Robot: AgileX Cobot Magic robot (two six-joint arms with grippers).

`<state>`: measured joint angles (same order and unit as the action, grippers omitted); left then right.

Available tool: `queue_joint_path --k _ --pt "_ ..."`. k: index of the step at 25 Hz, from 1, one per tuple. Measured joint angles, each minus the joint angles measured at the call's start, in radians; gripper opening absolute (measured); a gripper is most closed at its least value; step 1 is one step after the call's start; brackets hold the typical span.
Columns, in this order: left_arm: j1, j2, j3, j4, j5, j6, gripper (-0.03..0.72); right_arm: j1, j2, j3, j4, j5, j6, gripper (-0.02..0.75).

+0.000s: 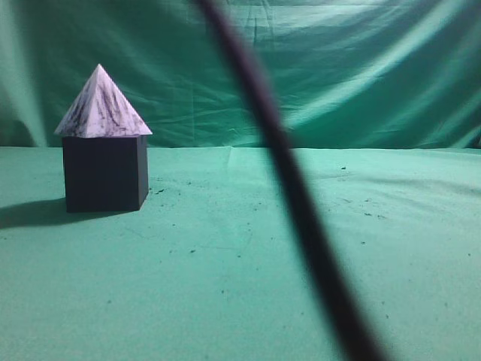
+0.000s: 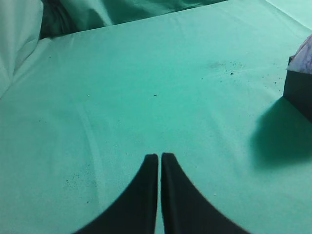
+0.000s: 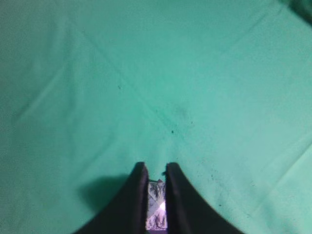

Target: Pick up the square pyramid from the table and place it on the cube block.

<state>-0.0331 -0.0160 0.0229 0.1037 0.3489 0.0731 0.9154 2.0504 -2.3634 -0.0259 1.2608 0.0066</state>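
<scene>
The white-lilac marbled square pyramid (image 1: 101,107) sits upright on the dark cube block (image 1: 104,173) at the left of the green table (image 1: 225,263). No gripper touches it in the exterior view. In the right wrist view the pyramid (image 3: 157,204) shows from above through the narrow gap of my right gripper (image 3: 157,168), whose fingers are slightly apart and hold nothing. My left gripper (image 2: 159,156) is shut and empty over bare cloth. The cube (image 2: 298,95) and a corner of the pyramid (image 2: 304,56) lie at the right edge of the left wrist view.
A blurred dark cable (image 1: 301,203) crosses the exterior view close to the lens, from top centre to bottom right. A draped green backdrop (image 1: 338,75) hangs behind the table. The cube casts a shadow (image 1: 30,213) to its left.
</scene>
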Motion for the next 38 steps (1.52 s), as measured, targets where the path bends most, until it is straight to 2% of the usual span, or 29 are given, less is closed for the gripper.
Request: queue_joint_path --k 3,11,14,18,25,31,35,38 --pt "0.000 0.000 0.000 0.000 0.000 0.000 0.000 0.000 -0.087 0.000 0.000 0.007 0.003 0.000" --pt "0.000 0.000 0.000 0.000 0.000 0.000 0.000 0.000 -0.275 0.000 0.002 0.030 0.003 0.000" --pt "0.000 0.000 0.000 0.000 0.000 0.000 0.000 0.000 -0.351 0.052 0.000 0.040 -0.003 0.000" --pt "0.000 0.000 0.000 0.000 0.000 0.000 0.000 0.000 -0.500 0.242 -0.006 0.029 -0.001 0.000" --pt "0.000 0.000 0.000 0.000 0.000 0.000 0.000 0.000 -0.796 0.685 0.010 0.024 0.014 0.000" --pt "0.000 0.000 0.000 0.002 0.000 0.000 0.000 0.000 -1.070 1.021 0.027 -0.070 0.018 0.000" --pt "0.000 0.000 0.000 0.002 0.000 0.000 0.000 0.000 -1.227 1.165 0.029 -0.072 0.018 0.000" --pt "0.000 0.000 0.000 0.002 0.000 0.000 0.000 0.000 -1.307 1.212 0.031 -0.040 0.019 0.000"
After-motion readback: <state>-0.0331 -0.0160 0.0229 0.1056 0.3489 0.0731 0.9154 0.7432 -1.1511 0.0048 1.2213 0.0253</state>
